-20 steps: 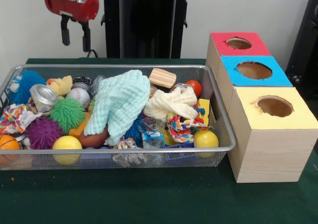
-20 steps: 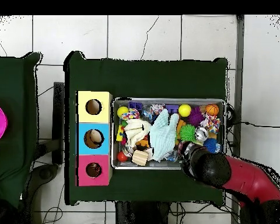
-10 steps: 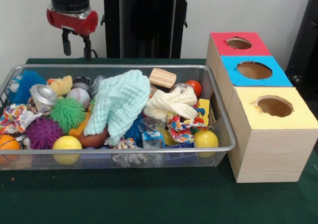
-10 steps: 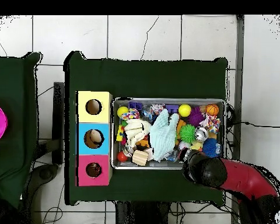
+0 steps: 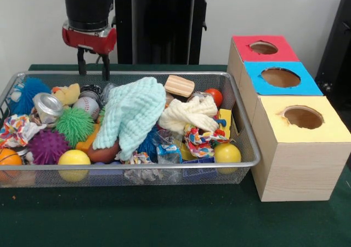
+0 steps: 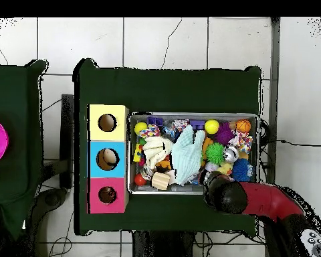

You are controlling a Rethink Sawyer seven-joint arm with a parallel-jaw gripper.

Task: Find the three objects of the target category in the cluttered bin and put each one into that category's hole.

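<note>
The silver wire-mesh bin (image 5: 126,165), heaped with toys and cloths, sits on the dark green worktop (image 5: 164,219) just beside the row of three wooden boxes with a red top (image 5: 263,48), a blue top (image 5: 281,78) and a yellow top (image 5: 303,118), each with a round hole. In the front view, we see the tool (image 5: 93,72) hanging over the bin's far rim, its two black fingers parted and holding nothing. Directly below and toward us lie a white baseball (image 5: 86,107), a yellow plush toy (image 5: 67,94) and a shiny metal can (image 5: 47,107). We judge that a straight descent could strike the rim, or snag the pale green knitted cloth (image 5: 131,118), which hides whatever lies under it.

In the overhead view, the tool (image 6: 220,190) shows only as the arm's dark end over the bin's (image 6: 193,116) edge nearest the robot; its fingers are hidden. The boxes (image 6: 108,158) stand well apart from it, across the bin, so a loosely held toy could drop on the way.
</note>
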